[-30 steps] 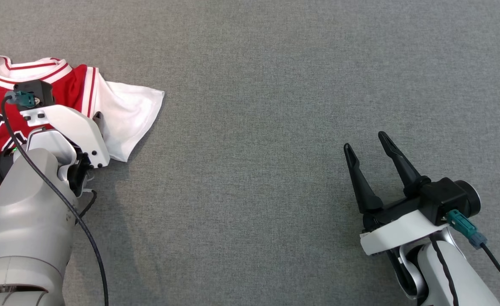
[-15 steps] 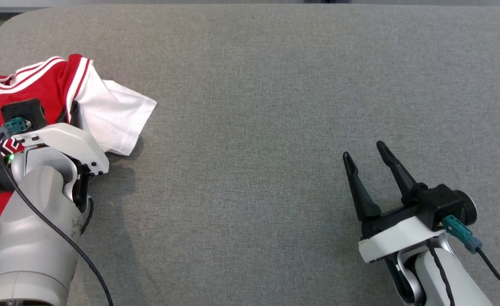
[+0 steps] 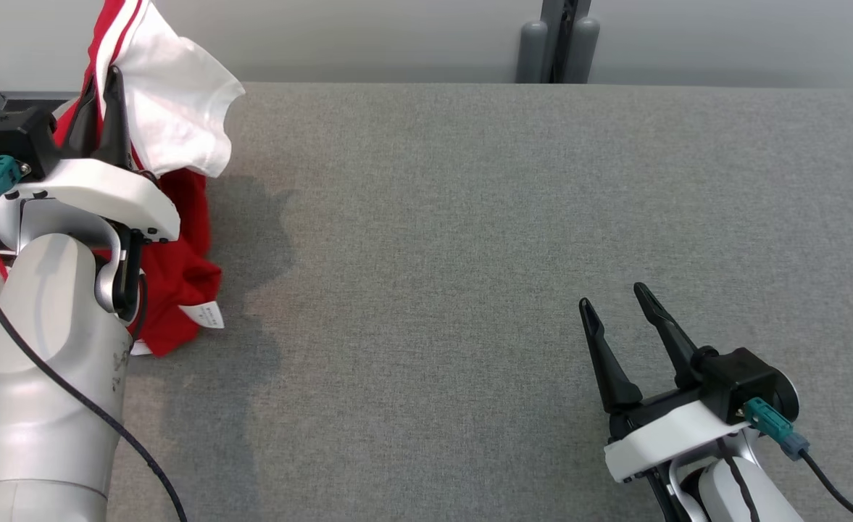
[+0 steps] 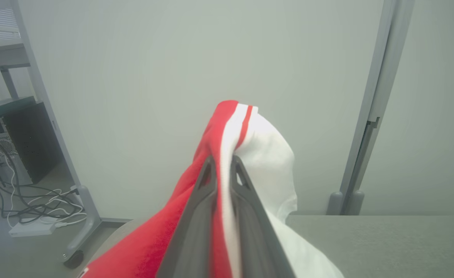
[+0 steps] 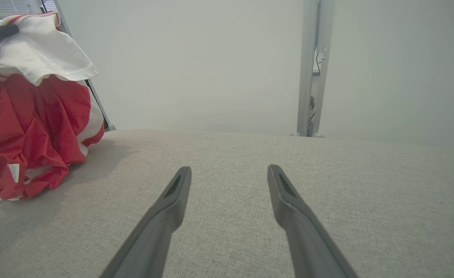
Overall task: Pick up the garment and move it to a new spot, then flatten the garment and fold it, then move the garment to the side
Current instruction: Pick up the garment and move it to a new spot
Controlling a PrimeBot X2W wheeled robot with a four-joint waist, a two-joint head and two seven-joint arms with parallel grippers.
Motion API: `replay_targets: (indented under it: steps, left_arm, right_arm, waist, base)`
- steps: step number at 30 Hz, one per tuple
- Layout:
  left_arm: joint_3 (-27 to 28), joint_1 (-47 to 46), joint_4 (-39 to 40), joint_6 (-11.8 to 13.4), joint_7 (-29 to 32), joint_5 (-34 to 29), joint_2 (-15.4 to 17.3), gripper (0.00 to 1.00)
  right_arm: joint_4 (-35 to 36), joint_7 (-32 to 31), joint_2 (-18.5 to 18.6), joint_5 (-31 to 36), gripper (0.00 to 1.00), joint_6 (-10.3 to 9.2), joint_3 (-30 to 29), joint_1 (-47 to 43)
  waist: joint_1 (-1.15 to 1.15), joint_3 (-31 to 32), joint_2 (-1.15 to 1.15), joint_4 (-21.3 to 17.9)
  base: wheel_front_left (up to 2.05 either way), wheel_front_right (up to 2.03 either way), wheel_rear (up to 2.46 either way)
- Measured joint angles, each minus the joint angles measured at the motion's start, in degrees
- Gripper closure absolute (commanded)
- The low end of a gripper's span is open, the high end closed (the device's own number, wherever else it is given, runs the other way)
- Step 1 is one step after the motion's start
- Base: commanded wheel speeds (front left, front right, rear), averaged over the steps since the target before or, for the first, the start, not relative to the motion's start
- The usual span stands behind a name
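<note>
**Jersey pinched at the sleeve seam, much of it out of sight**

The red-and-white jersey (image 3: pixel 180 109) runs off the top edge of the head view. The left forearm covers most of its red body, and no lettering can be made out. The left gripper (image 3: pixel 105 72) points about level, toward the far side, at the far left corner of the grey table (image 3: pixel 469 254). Its fingers are pressed together on the striped seam, and the jersey's lower folds reach the surface. The right gripper (image 3: pixel 612 296) sits low at the near right, fingers spread.
</note>
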State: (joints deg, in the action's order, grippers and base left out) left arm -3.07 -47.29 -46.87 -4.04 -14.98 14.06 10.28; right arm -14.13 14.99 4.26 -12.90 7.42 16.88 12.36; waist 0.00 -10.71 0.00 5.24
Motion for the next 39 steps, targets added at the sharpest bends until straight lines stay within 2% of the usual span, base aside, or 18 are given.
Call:
replay_targets:
  steps: [10,20,33,39]
  left_arm:
    - [-0.5,2.7,12.7,-2.3,2.2,3.7,0.6,1.0]
    - [-1.6,5.8,24.8,-2.5,7.0,6.2,1.1,1.0]
    - [-4.3,6.3,31.8,-2.9,10.4,8.5,0.2,1.0]
    - [-11.2,6.5,32.6,-3.1,9.2,7.5,-1.0,1.0]
  right_arm:
    - [-0.7,0.0,-0.8,-0.5,0.0,0.0,0.1,-2.2]
    - [-0.7,0.0,-1.3,-0.8,0.0,0.01,0.0,-2.4]
    - [-0.5,0.0,-1.5,-1.7,0.0,0.01,0.1,-2.4]
    - [-0.2,0.0,-1.5,-2.2,0.0,0.01,0.2,-2.4]
  waist:
    - [0.0,4.0,0.0,-2.4]
    - [0.0,5.1,0.0,-7.4]
    - [0.0,5.5,0.0,-12.9]
    - [0.0,5.1,0.0,-14.6]
  base:
    - [0.0,0.0,0.0]
    - [0.0,0.0,0.0]
    - [0.0,0.0,0.0]
    - [0.0,0.0,0.0]
